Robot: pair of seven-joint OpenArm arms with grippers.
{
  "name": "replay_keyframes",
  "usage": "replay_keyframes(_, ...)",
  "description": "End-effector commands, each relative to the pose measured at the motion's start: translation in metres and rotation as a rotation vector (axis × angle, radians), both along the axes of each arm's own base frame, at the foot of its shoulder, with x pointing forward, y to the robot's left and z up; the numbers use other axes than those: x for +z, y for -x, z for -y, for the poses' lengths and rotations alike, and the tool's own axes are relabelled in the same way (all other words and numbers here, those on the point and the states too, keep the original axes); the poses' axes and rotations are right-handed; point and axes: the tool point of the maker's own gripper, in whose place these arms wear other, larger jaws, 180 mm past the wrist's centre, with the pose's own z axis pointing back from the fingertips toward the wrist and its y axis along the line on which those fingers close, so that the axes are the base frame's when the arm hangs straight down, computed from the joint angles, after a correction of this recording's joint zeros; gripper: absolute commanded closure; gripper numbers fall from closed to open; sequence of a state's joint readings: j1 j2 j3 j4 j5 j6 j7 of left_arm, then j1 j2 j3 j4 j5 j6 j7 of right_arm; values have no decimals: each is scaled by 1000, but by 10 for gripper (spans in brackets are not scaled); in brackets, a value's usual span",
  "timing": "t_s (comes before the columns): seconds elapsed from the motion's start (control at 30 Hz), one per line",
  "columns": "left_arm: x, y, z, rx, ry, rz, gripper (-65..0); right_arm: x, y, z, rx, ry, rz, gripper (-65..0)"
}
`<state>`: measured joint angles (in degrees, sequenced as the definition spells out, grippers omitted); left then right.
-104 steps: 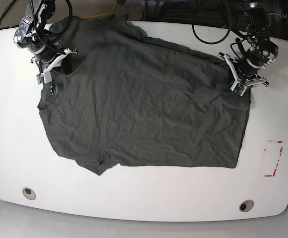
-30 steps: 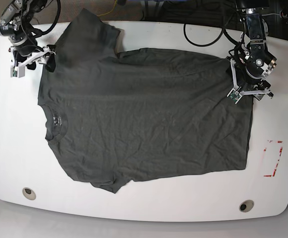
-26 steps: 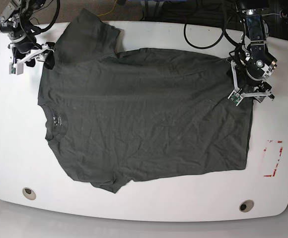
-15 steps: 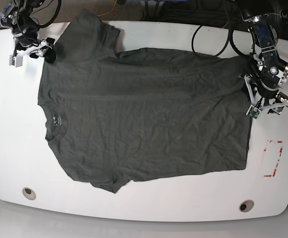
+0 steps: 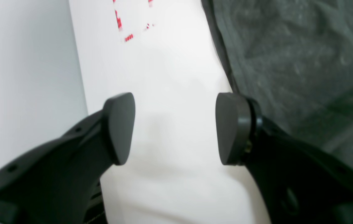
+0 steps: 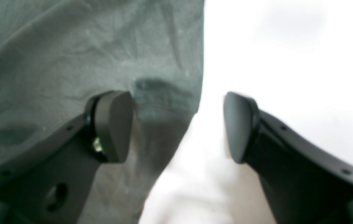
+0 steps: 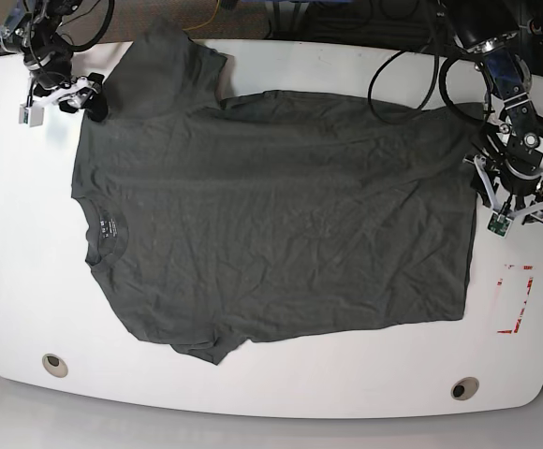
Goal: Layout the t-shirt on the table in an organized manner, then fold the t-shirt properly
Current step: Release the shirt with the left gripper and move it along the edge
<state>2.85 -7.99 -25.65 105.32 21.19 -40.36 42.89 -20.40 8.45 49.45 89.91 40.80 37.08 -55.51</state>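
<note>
The dark grey t-shirt (image 7: pixel 271 206) lies spread flat on the white table (image 7: pixel 346 383), neck with its pale label (image 7: pixel 106 227) to the left and hem to the right. My left gripper (image 7: pixel 524 215) is open and empty just off the hem's upper right corner. In the left wrist view the left gripper (image 5: pixel 175 127) is over bare table with the shirt edge (image 5: pixel 288 46) beside its right finger. My right gripper (image 7: pixel 58 101) is open at the far left, by the upper sleeve. In the right wrist view the right gripper (image 6: pixel 176 124) straddles the shirt's edge (image 6: pixel 86 46).
A red tape rectangle (image 7: pixel 515 299) marks the table at the right and shows in the left wrist view (image 5: pixel 119 21). Two round grommets (image 7: pixel 54 364) (image 7: pixel 464 388) sit near the front edge. Black cables (image 7: pixel 403 37) lie behind the table's back edge.
Both grippers pulled the shirt flat and let go. The left gripper has since moved right and toward the front, off the hem. The right gripper has drifted slightly up.
</note>
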Motion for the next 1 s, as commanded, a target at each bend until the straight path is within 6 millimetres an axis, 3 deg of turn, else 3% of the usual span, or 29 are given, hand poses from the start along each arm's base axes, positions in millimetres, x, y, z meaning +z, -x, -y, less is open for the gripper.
replay_keyframes(0.0,13,-6,-2,-5,-18,39,-383,-5,7,-9,37,-6,-38,-442)
replay_keyframes(0.2,13,-5,-3,-4,-18,38,-383,-9,9,-27,59,-36,-43,-442)
replay_keyframes(0.5,12,-5,-3,-4,-17,35,-383,-12,12,-32,60,-45,-52,-421)
replay_keyframes(0.6,11,-4,-3,0,-16,33,-383,-13,12,-32,60,-43,-54,-333)
replay_keyframes(0.83,-1,10,-4,5,-16,-9,-383,-12,10,-29,61,-36,-55,-21)
replay_keyframes(0.97,-10,22,-7,39,3,-27,-383,-11,8,-28,78,-27,-55,0)
